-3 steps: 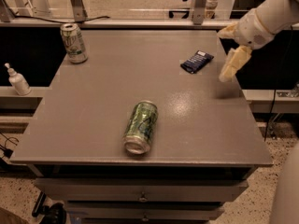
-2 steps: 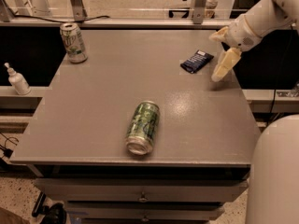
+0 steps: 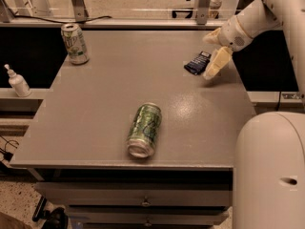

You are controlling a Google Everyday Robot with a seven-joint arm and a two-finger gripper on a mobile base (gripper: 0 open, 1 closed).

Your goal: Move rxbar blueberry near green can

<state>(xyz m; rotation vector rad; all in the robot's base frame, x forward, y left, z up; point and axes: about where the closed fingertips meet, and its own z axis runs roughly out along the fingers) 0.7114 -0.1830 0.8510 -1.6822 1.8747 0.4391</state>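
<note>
The rxbar blueberry (image 3: 197, 62) is a small flat navy wrapper lying on the grey table (image 3: 105, 99) at the far right. The green can (image 3: 144, 130) lies on its side near the table's front edge, its silver end facing the camera. My gripper (image 3: 213, 65) hangs from the white arm at the upper right, its pale fingers pointing down right beside the bar's right end, close above the table. It holds nothing.
A whitish can with green lettering (image 3: 75, 43) stands upright at the table's back left corner. A small white pump bottle (image 3: 17, 81) stands on a ledge left of the table. A white part of my arm fills the lower right. Drawers sit below the tabletop.
My gripper has moved left and slightly toward the back, from well right of the bar to just beside it. The bar and both cans have not moved.
</note>
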